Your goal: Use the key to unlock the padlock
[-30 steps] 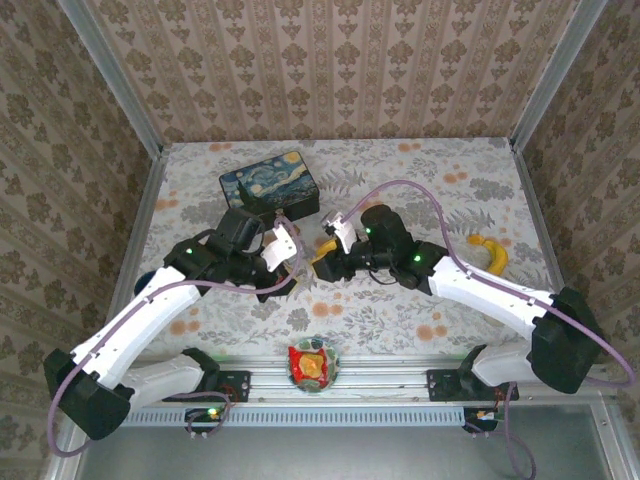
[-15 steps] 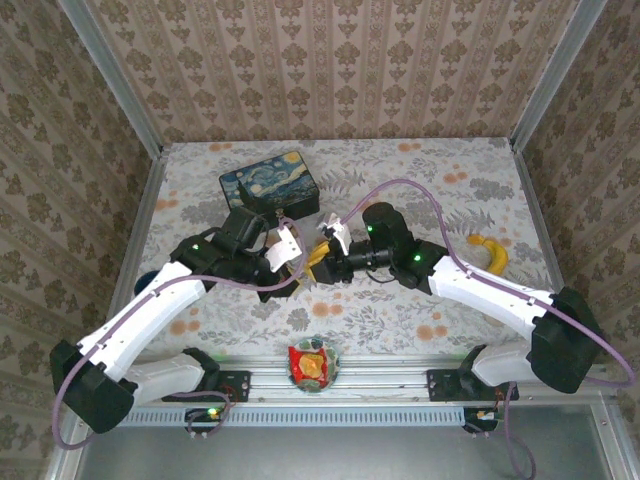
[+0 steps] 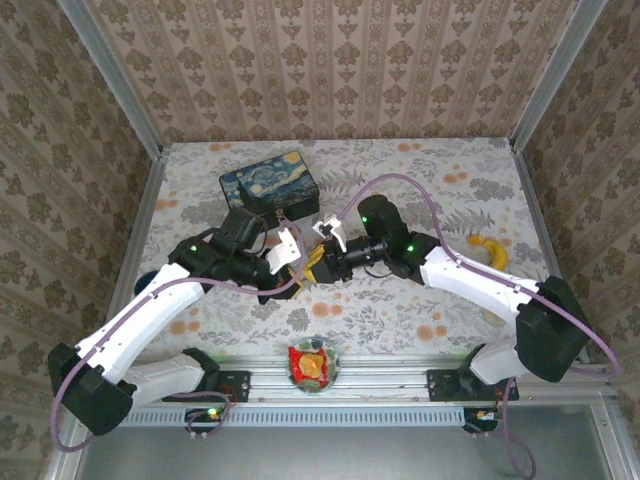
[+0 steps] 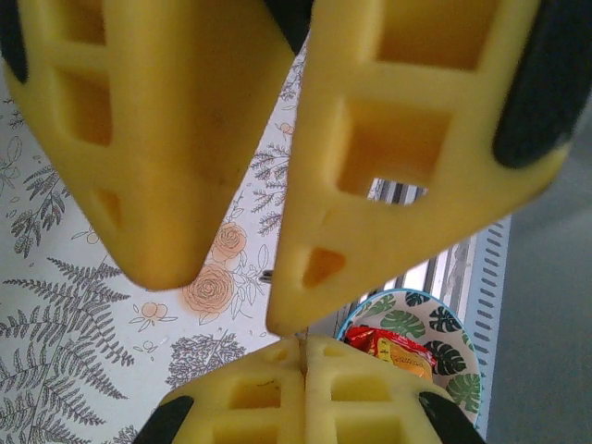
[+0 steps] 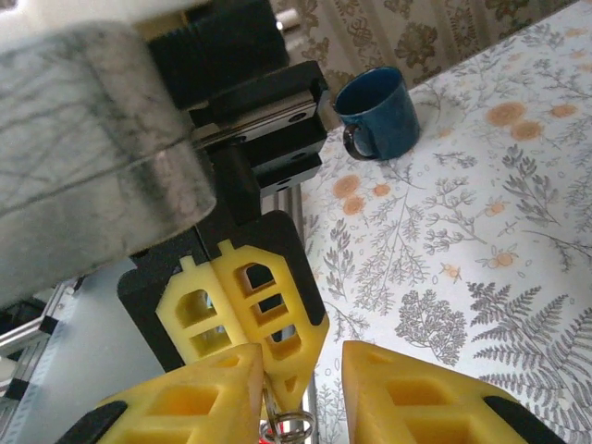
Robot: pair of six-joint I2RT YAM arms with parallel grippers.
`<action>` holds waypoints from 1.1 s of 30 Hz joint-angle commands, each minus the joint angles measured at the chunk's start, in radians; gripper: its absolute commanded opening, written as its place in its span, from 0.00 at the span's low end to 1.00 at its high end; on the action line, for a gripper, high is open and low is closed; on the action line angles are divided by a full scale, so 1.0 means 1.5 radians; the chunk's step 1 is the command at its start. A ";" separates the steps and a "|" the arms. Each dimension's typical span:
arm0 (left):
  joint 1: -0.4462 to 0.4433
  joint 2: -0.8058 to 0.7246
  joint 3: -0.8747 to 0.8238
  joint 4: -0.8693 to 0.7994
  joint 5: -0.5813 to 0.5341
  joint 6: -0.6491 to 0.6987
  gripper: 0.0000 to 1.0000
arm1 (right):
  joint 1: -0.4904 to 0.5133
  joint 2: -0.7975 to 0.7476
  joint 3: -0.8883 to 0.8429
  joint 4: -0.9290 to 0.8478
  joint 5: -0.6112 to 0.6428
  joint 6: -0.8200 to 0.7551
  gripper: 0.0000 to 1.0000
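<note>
— Where the two claws meet at the middle of the top view, which step is entered?
— Item 1, step: passing the key ring from the left gripper to the right, judged in hand; the lock is not judged opened. Left gripper (image 4: 222,298) and right gripper (image 5: 302,359) are set tip to tip.
— Claw states?
— Left: shut. Its fingers are seen pressed together in its own view, and from the right wrist they read the same. Right: narrow, with its fingers parted in both wrist views. A silver loop (image 5: 289,425) is seen between its fingers at the bottom edge of its own frame.
— Padlock located?
— Cannot be told; the body is too small or too hidden to confirm. A thin ring shows at that junction. The loop is judged to be the key's ring.
— Next move?
— The right gripper is to close on the ring, then the left is to let go; little slack is allowed with parts so tiny.
— Materials?
— Fingers: matte yellow plastic, wedge-shaped, pierced by square windows, backed in black. Table (image 3: 390,315): cloth printed with ferns and orange roses. Upper left of the top view: painted tin (image 3: 270,186), flat, rectangular. Right: yellow curved piece (image 3: 489,252). Bowl (image 4: 458,384): leaf-printed, a red wrapper inside. Mug (image 5: 375,111): dark blue, glazed.
</note>
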 commanded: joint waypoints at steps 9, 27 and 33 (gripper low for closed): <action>-0.006 -0.021 -0.007 -0.001 0.016 0.017 0.00 | -0.008 0.002 0.016 -0.033 -0.032 -0.007 0.23; 0.000 -0.030 -0.009 0.014 0.015 0.008 0.00 | -0.015 -0.013 0.005 -0.052 -0.039 -0.013 0.23; 0.003 -0.031 -0.011 0.019 0.017 0.005 0.00 | -0.017 -0.016 0.007 -0.065 -0.043 -0.018 0.28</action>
